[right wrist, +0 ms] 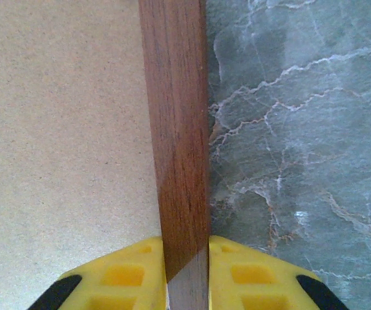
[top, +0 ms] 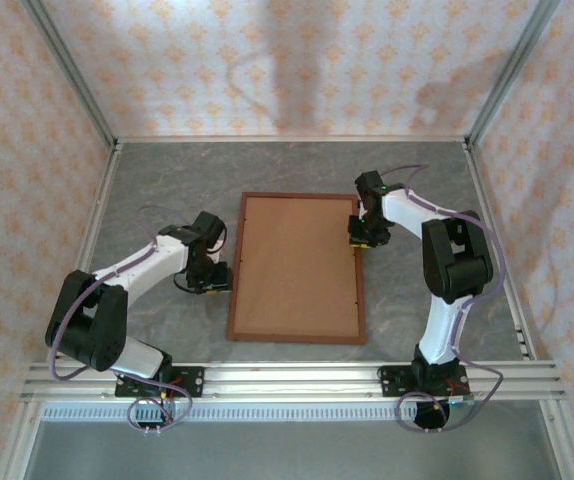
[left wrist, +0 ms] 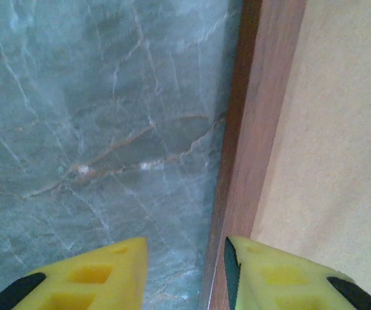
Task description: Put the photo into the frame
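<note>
Lying flat in the middle of the table (top: 167, 180), the frame (top: 297, 340) has its long sides running from the near edge toward the far edge. A plain brown board (top: 295, 265) fills its opening. Whether the photo sits under that board cannot be told, so how far the task has come stays uncertain.

The right gripper (right wrist: 185, 258) is clamped on the frame's right rail, up toward the far right corner, with wood pinched between both yellow fingers. The left gripper (left wrist: 187, 258) is at the left rail, nearer the middle of that side. Its jaws stand apart, one finger over bare table and the other over the rail and board, and nothing is pinched.

The step in hand looks like taking a two-sided hold on the frame, probably to lift or turn it. Next, the left jaws would need to close squarely on the rail. Both arms would then have to move together and keep the frame level, or the board could slip.

Any tabs or clips holding the board are too small to make out from above. Both wrist views cut the fingers off at the bottom, so how deep either grip reaches is unclear.
</note>
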Tool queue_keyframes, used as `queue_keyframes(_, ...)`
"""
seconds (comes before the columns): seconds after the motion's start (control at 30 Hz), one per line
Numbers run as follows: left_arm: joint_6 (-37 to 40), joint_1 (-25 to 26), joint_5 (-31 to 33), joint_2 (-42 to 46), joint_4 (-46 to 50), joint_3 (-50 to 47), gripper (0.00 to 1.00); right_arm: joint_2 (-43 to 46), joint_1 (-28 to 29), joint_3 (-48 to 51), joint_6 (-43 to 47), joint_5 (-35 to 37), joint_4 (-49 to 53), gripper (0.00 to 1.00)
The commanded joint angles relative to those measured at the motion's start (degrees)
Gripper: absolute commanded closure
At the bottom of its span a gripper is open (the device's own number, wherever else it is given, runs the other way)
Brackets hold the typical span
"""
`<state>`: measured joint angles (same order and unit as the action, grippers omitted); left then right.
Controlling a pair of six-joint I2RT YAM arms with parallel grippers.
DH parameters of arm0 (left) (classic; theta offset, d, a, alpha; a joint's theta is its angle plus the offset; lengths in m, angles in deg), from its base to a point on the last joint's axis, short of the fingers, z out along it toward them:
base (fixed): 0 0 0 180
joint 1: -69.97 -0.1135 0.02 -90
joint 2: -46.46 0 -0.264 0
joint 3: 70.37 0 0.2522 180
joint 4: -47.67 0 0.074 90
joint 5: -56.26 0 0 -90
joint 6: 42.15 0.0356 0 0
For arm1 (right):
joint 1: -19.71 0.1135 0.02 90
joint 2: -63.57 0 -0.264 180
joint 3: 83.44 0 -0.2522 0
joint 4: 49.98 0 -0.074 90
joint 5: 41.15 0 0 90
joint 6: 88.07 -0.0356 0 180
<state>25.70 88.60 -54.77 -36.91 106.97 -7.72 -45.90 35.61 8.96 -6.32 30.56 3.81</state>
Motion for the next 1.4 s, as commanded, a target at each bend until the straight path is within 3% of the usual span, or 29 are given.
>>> queue_keyframes(0.0, 0.7, 0.7, -3.0, 1.5, 3.0, -0.9, 0.64, -4.0, 0.3, 0.6, 0.5, 0.1, -2.4, 0.81)
queue_keyframes(0.3, -1.3, 4.1, -3.9, -0.1, 3.2, -2.0, 0.65, -4.2, 0.3, 0.4, 0.7, 0.1, -2.3, 0.81)
queue_keyframes(1.37, -3.5, 7.2, -3.8, -6.8, -6.8, -3.6, 0.70, -4.5, 0.4, 0.5, 0.6, -0.4, -2.2, 0.81)
